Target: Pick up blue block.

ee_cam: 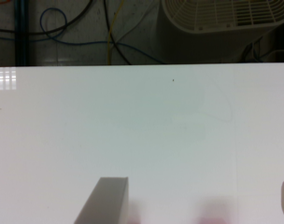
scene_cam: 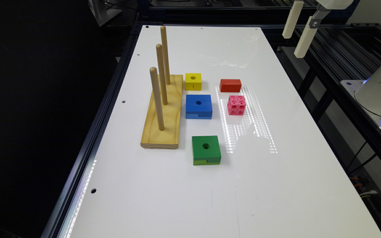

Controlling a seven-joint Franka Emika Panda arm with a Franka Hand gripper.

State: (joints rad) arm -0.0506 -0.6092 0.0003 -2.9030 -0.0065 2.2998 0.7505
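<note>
Separation is the whole matter in the exterior view: the tool (scene_cam: 299,29), two pale fingers hanging apart with nothing between them, hovers high over the white surface (scene_cam: 276,172), near its edge toward the exterior view's right. The flat square bright-blue block with a round centre hole (scene_cam: 198,106) lies well away from it, just beside the wooden base with three upright pegs (scene_cam: 162,112), on that base's right in the exterior view. Taking the base as landmark, a smaller yellow block with a hole (scene_cam: 193,81) sits beyond the blue one and a green block of the same shape (scene_cam: 206,150) sits nearer the camera. The blue block's slot faces the camera, so its flat sides likely offer the cleaner grip.

Through the wrist view, one grey fingertip (ee_cam: 104,200) and the edge of the other frame bare white surface, confirming the tool is released. A faint pink blur shows between them; I cannot tell what it is. The arm should need to travel toward the pegged base and descend.
</note>
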